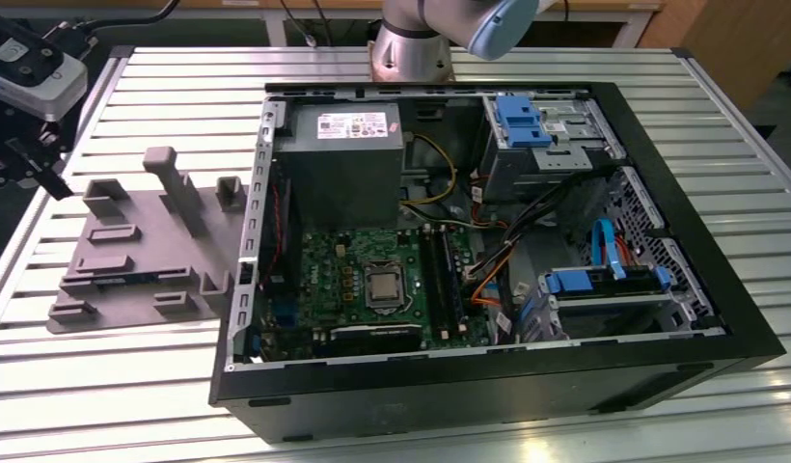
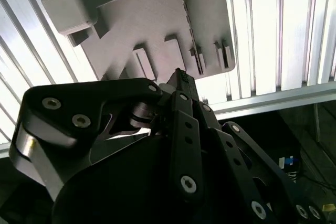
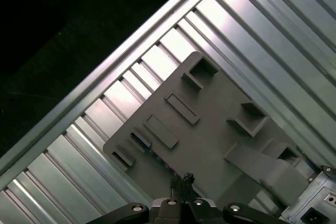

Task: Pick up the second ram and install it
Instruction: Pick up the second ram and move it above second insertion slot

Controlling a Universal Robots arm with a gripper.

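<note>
My gripper (image 2: 180, 77) is pinched closed with nothing in it, hovering above the grey holder plate (image 2: 152, 14). The second ram (image 2: 191, 35) stands on edge in a slot of that plate. Judgement: open wide first, square up to the stick's flat faces, then descend centred. The open computer case (image 1: 499, 241) sits right beside the plate

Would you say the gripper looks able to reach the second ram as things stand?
Probably yes: the second ram stands exposed in the grey holder, and nothing lies between it and the gripper.
</note>
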